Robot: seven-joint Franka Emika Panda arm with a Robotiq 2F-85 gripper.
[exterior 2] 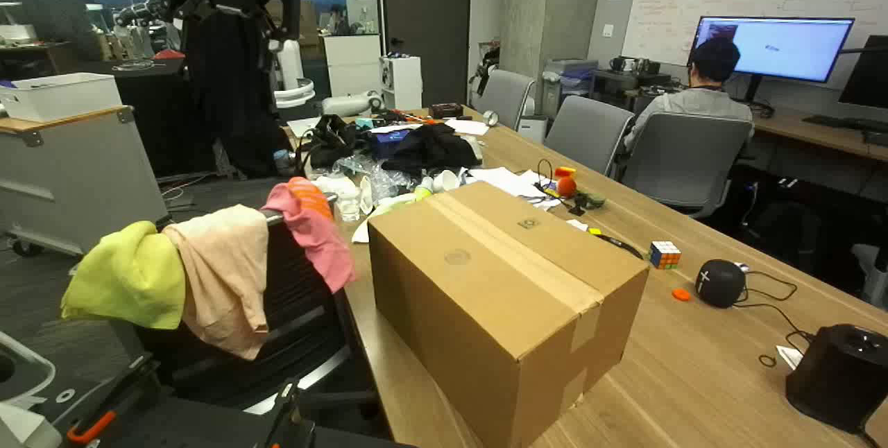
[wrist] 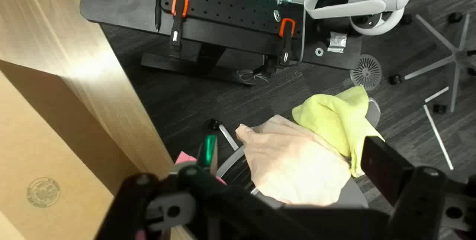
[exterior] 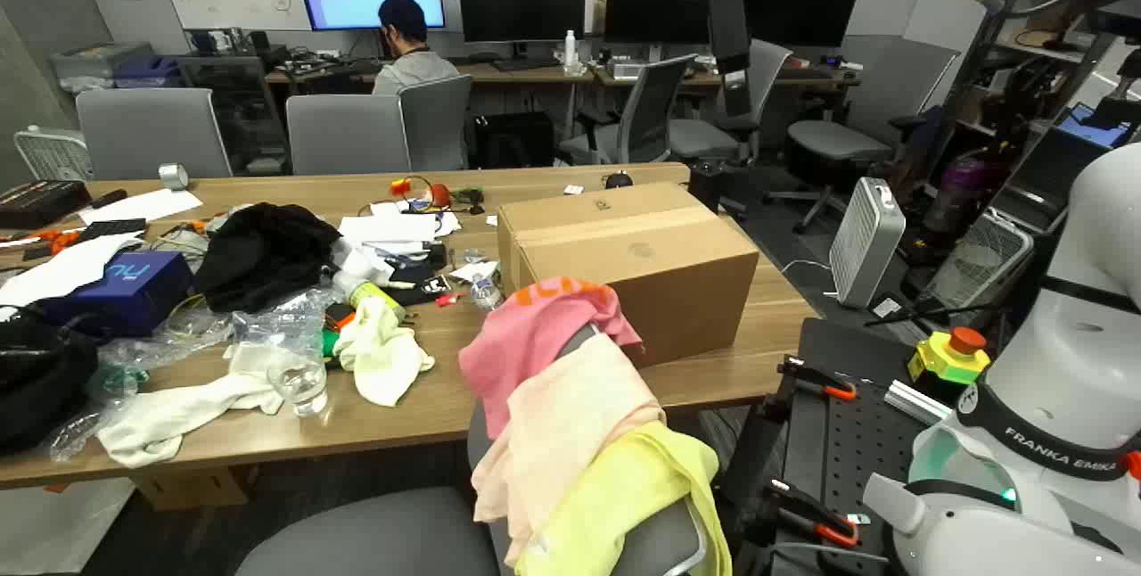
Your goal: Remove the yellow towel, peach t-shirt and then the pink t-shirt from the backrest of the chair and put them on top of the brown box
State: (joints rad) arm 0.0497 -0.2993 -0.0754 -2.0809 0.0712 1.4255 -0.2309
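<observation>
The yellow towel (exterior: 624,496) (exterior 2: 128,281) (wrist: 334,117), the peach t-shirt (exterior: 570,420) (exterior 2: 222,271) (wrist: 290,162) and the pink t-shirt (exterior: 521,344) (exterior 2: 312,243) (wrist: 183,157) hang side by side over the backrest of the grey chair (exterior: 374,536). The peach one is in the middle. The brown box (exterior: 624,237) (exterior 2: 479,261) (wrist: 37,151) stands closed on the table beside the chair, its top bare. My gripper (exterior: 735,86) (exterior 2: 225,46) is high above the scene. In the wrist view the gripper (wrist: 292,152) has its fingers wide apart and nothing between them; the pink t-shirt is mostly hidden there.
The wooden table (exterior: 419,420) bears a black cloth (exterior: 272,255), white cloths (exterior: 192,411), a glass (exterior: 303,384), plastic wrap and papers left of the box. A Rubik's cube (exterior 2: 664,254) and black speakers (exterior 2: 721,283) lie beyond the box. Clamps (wrist: 178,20) sit on the robot's black stand.
</observation>
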